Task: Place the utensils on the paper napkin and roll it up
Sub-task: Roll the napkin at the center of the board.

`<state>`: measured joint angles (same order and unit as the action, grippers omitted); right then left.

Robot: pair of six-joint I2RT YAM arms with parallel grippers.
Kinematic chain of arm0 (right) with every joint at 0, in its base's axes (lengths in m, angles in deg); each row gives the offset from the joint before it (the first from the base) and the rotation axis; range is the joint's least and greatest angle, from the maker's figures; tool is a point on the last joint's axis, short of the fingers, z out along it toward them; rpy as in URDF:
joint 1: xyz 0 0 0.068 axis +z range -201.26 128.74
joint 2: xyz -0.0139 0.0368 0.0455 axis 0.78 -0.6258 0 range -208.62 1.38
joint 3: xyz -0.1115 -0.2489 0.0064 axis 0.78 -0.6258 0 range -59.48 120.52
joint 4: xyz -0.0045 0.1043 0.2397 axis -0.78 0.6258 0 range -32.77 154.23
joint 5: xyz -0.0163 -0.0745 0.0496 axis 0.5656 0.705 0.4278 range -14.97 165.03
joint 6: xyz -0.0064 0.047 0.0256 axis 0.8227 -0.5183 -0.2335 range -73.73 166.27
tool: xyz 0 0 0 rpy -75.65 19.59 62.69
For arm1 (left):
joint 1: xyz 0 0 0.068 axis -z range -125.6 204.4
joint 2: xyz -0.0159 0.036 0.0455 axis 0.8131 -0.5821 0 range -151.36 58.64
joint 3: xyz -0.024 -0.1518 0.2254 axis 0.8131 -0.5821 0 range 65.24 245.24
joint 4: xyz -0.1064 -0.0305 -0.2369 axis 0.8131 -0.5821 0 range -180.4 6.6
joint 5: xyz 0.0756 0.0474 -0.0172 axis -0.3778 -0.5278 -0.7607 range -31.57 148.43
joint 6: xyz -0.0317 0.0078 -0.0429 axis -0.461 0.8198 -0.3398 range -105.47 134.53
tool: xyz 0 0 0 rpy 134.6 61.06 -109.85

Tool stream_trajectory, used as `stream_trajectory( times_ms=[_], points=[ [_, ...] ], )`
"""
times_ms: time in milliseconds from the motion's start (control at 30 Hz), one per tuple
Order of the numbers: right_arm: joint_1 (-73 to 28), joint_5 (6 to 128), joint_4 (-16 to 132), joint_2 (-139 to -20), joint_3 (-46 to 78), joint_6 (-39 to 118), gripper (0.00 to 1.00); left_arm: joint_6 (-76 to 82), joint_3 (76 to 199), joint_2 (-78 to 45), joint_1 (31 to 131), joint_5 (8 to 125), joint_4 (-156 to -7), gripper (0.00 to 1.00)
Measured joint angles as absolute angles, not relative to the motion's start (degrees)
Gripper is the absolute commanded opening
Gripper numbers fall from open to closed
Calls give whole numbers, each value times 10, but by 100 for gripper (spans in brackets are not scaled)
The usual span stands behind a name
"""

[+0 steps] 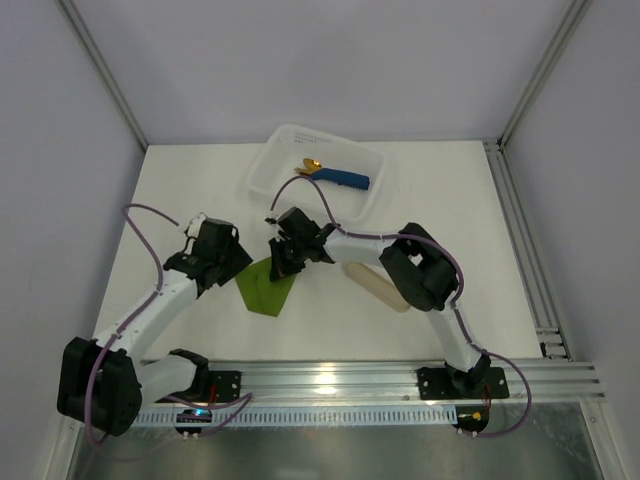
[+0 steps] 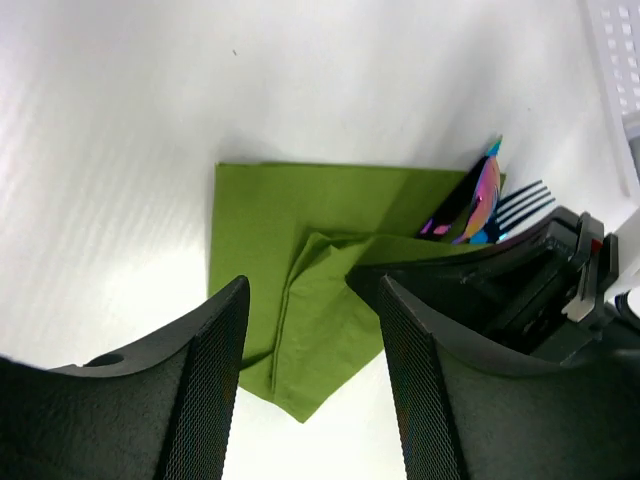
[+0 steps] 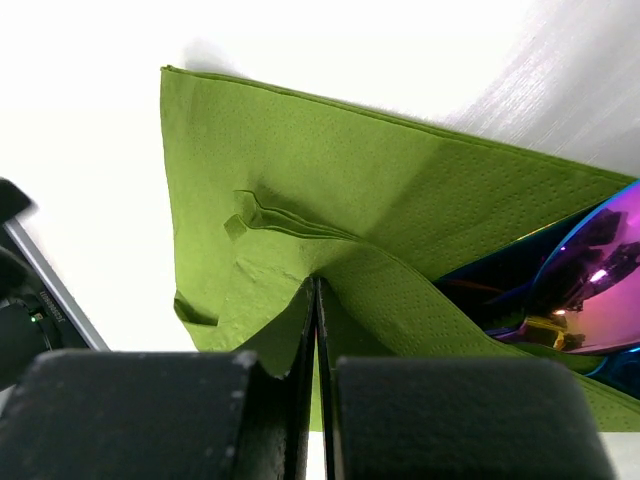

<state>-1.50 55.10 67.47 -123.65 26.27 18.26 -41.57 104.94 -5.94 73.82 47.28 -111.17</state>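
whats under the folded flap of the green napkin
Rainbow cutlery lies under the flap; fork tines poke out past the napkin edge. The handles are covered by the fold, so the piece count is unclear.

This is a robotics lab test cell. A left arm (image 1: 150, 310) and a right arm (image 1: 455, 335), both white and black, are bolted to an aluminium rail (image 1: 330, 380) across the bottom of the frame. Purple cables (image 1: 140, 207) loop loose along them, and a small board (image 1: 195, 413) with a blue light sits at the lower left. The white table (image 1: 470, 190) is boxed in by plain pale walls (image 1: 300, 60), with metal struts at the upper left (image 1: 105, 70) and upper right (image 1: 545, 70). A white plastic bin (image 1: 262, 170) stands at upper centre.
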Motion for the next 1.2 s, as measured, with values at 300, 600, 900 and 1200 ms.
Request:
stream_trajectory(
  times_ms=[300, 600, 900, 1200],
  points=[
    [-12, 553, 677, -1237, 264, 188, 4, -387, 1072, -115, 692, 456, -1141, 50],
    [-12, 553, 677, -1237, 265, 190, 4, -375, 1044, -159, 666, 480, -1094, 41],
    [-12, 553, 677, -1237, 265, 190, 4, -375, 1042, -196, 663, 495, -1050, 36],
    [-11, 554, 679, -1237, 267, 192, 4, -373, 1042, -229, 662, 496, -1022, 14]
  ],
)
